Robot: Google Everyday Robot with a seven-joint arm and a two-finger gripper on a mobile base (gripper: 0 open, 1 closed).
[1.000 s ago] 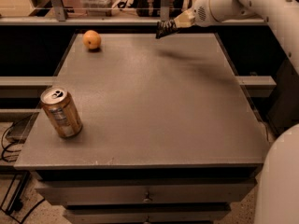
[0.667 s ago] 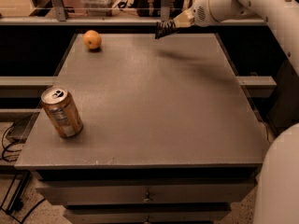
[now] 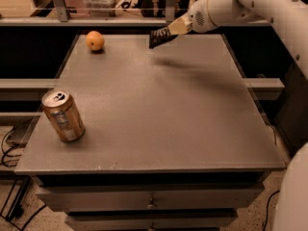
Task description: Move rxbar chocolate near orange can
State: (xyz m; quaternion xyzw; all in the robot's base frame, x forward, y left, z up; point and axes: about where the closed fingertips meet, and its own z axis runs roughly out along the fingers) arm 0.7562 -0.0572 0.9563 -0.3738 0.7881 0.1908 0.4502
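The orange can (image 3: pixel 62 115) stands upright near the front left of the grey table (image 3: pixel 159 109), silver top and pull tab up. My gripper (image 3: pixel 169 32) is above the table's far edge, right of centre, shut on the rxbar chocolate (image 3: pixel 159 36), a small black wrapper that sticks out to the left of the fingers and hangs in the air. The bar casts a shadow on the table below. The bar is far from the can, across the table.
A round orange fruit (image 3: pixel 95 40) lies at the far left of the table. My white arm (image 3: pixel 250 4) reaches in from the upper right. Shelving and clutter stand behind the table; drawers sit under its front edge.
The gripper with the bar has shifted a little to the left and toward the front. The can and the fruit have not moved.
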